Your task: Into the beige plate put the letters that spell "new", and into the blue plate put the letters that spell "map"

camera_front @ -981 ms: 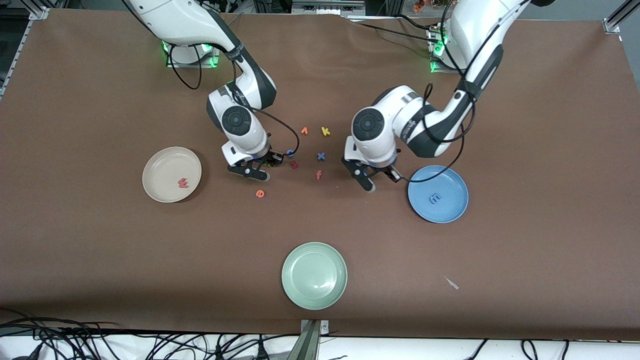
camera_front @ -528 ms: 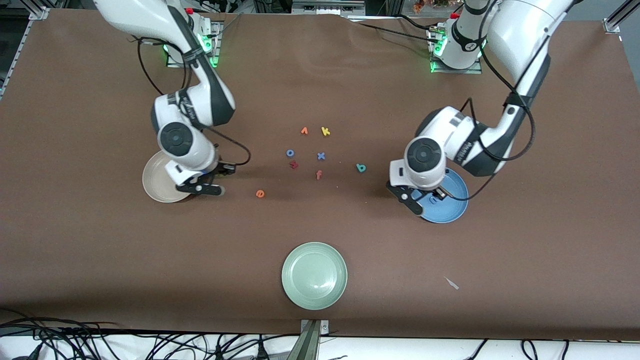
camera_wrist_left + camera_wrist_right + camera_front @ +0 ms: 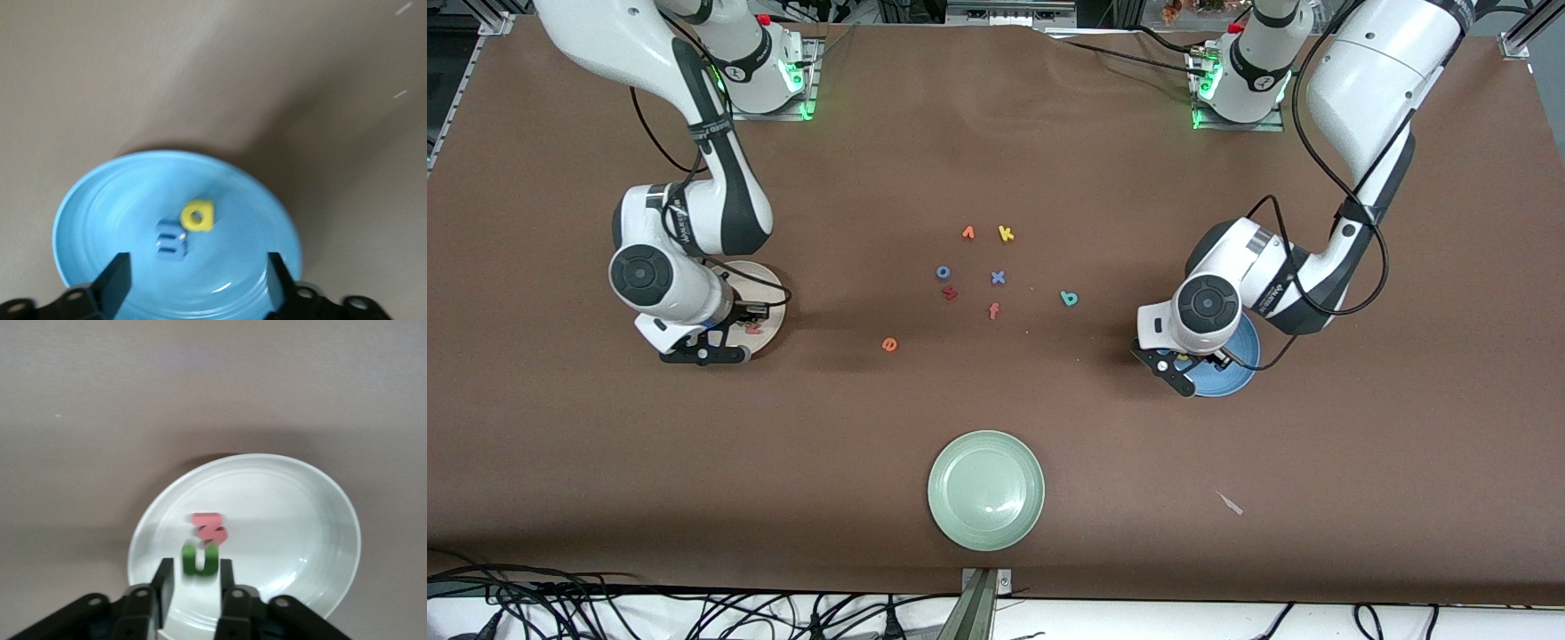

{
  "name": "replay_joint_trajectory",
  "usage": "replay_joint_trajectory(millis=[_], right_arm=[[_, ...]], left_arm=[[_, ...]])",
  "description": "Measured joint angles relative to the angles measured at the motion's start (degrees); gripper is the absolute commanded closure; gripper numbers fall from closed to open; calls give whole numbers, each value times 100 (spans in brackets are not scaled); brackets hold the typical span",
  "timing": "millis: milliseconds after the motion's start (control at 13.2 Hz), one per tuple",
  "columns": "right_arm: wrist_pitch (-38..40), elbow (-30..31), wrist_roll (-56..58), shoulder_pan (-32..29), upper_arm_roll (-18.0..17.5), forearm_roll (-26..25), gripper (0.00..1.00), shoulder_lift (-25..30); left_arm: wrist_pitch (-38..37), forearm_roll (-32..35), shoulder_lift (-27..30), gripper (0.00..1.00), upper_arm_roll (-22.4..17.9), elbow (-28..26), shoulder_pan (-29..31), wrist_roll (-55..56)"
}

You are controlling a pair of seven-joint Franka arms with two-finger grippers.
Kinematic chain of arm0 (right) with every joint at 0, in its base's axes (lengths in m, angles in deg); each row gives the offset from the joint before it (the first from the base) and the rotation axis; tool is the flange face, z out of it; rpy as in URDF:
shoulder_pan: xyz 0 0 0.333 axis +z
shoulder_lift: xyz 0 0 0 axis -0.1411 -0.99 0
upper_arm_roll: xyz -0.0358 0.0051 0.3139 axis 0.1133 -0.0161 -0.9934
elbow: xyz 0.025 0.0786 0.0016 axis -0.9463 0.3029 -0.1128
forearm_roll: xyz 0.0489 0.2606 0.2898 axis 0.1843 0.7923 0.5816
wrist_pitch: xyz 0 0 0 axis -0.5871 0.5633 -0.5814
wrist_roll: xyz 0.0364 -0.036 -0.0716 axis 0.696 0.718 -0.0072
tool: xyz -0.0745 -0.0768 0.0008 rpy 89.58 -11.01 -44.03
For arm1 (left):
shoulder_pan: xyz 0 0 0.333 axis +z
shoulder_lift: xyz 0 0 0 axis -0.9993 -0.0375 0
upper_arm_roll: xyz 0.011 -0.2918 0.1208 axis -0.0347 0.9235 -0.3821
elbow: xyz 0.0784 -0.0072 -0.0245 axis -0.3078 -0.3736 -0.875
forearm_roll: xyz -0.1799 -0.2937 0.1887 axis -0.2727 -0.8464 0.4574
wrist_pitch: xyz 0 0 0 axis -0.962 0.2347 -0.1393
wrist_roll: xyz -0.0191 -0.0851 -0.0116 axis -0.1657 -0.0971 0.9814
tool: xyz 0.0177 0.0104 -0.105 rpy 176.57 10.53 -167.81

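Overhead, both arms partly hide their plates; only the wrist cameras show all the contents. Over the blue plate (image 3: pixel 87 220), the left gripper (image 3: pixel 193 283) has its fingers spread wide, the yellow "a" (image 3: pixel 198 216) and periwinkle "m" (image 3: pixel 171 240) lying free below. Over the beige plate (image 3: pixel 320 513), the right gripper (image 3: pixel 195 581) has the green "n" (image 3: pixel 199 559) between its fingers, above the pinkish-red "w" (image 3: pixel 212 528). Orange "e" (image 3: pixel 889 344) and teal "p" (image 3: pixel 1069 299) lie on the table (image 3: pixel 996 133).

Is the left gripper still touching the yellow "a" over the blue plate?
Apart. In the left wrist view the left gripper stands open over the blue plate; the yellow "a" lies in it beside the "m", clear of both fingers.
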Motion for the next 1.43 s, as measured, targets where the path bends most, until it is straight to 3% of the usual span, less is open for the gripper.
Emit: replay_joint_trajectory(millis=[302, 528, 755, 981, 1208, 1434], right_arm=[[182, -358, -227, 109, -198, 510, 0, 1], [275, -752, -1030, 164, -621, 610, 0, -104], [258, -1215, -1851, 197, -1049, 615, 0, -560], [179, -1726, -2418, 206, -1283, 616, 0, -1109], [-215, -1923, -2774, 292, -1398, 617, 0, -1470], [-512, -1941, -2880, 380, -1407, 617, 5, -1656]], left_arm=[[-31, -453, 61, 0, 512, 54, -140, 2230], [-3, -684, 52, 0, 582, 34, -506, 4455], [660, -942, -27, 0, 581, -184, -762, 6176], [1225, -946, -52, 0, 576, -665, -810, 7062], [2446, -947, -55, 0, 547, -1409, -798, 7591], [2723, -910, -54, 10, 544, -1630, -745, 7665]])
